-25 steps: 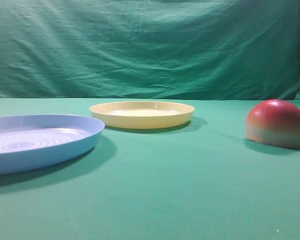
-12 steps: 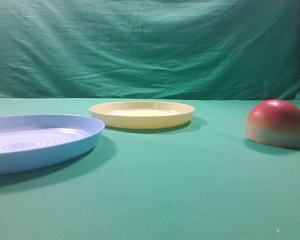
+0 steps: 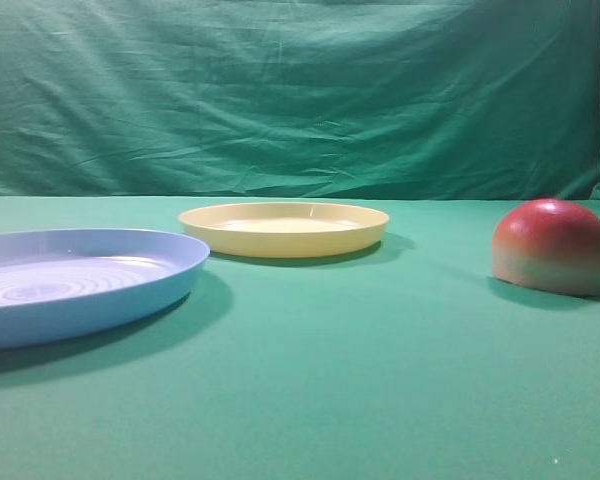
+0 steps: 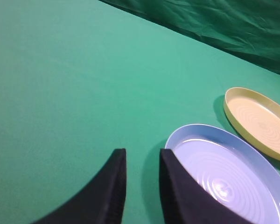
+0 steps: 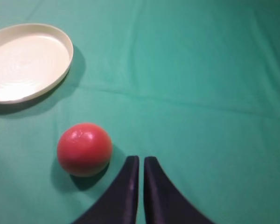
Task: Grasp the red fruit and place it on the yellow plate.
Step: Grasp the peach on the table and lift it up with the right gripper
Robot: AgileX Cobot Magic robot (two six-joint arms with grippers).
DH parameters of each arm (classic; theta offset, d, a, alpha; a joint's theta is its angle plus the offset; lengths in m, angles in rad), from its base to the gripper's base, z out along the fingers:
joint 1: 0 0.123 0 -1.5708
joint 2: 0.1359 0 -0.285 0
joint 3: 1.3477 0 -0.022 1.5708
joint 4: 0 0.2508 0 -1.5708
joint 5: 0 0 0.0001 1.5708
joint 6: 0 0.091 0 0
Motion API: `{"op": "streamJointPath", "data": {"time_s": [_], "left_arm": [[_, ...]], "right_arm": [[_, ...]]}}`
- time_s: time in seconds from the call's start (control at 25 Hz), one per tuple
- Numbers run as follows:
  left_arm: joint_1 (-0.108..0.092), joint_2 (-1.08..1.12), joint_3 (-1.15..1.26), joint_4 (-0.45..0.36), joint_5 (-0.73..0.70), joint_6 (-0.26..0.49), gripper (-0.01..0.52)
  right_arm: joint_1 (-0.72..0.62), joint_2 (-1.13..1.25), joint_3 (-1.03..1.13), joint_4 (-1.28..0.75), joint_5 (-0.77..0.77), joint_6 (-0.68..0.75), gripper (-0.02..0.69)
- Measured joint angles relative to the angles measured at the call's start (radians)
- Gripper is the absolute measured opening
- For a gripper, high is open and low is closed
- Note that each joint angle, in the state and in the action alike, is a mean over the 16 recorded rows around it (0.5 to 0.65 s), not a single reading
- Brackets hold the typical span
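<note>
Two plates (image 3: 80, 285) on green cloth (image 3: 380, 400)

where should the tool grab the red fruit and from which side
Probably from straight above, jaws closing across the widest part of the red fruit near its flat base. It sits dome-up on the cloth, apart from both plates, so its rounded sides are free all round.

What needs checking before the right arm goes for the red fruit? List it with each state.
1. red fruit free on the cloth, nothing touching it: ok.
2. right tool open enough to take the fruit: not ok, jaws nearly together.
3. Right tool lined up over the fruit: not ok, fruit lies left of the tips in the wrist view.
4. yellow plate empty: ok.
5. blue plate apart from the yellow plate: ok.
6. left tool clear of the fruit: ok, beside the blue plate.
</note>
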Motion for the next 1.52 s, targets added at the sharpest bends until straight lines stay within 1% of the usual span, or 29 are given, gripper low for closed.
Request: {"op": "streamJointPath", "data": {"time_s": [0.12,0.2,0.32,0.52,0.76,0.84,0.92,1.0,1.08,1.44,1.52], "left_arm": [[0.0,0.0,0.0,0.0,0.0,0.0,0.157],[0.0,0.0,0.0,0.0,0.0,0.0,0.157],[0.0,0.0,0.0,0.0,0.0,0.0,0.157],[0.0,0.0,0.0,0.0,0.0,0.0,0.157],[0.0,0.0,0.0,0.0,0.0,0.0,0.157],[0.0,0.0,0.0,0.0,0.0,0.0,0.157],[0.0,0.0,0.0,0.0,0.0,0.0,0.157],[0.0,0.0,0.0,0.0,0.0,0.0,0.157],[0.0,0.0,0.0,0.0,0.0,0.0,0.157],[0.0,0.0,0.0,0.0,0.0,0.0,0.157],[0.0,0.0,0.0,0.0,0.0,0.0,0.157]], "right_arm": [[0.06,0.063,-0.012,0.022,-0.02,-0.052,0.006],[0.102,0.108,-0.019,0.035,-0.041,-0.076,0.024],[0.16,0.172,-0.025,0.043,-0.083,-0.093,0.086],[0.218,0.255,-0.026,0.052,-0.157,-0.102,0.275],[0.236,0.318,-0.026,0.068,-0.223,-0.093,0.519],[0.235,0.34,-0.026,0.074,-0.24,-0.087,0.585],[0.234,0.369,-0.027,0.081,-0.259,-0.081,0.633],[0.232,0.403,-0.027,0.086,-0.28,-0.075,0.658],[0.229,0.443,-0.027,0.091,-0.306,-0.069,0.666],[0.222,0.641,-0.032,0.104,-0.428,-0.054,0.669],[0.222,0.672,-0.033,0.105,-0.452,-0.054,0.658]]}}
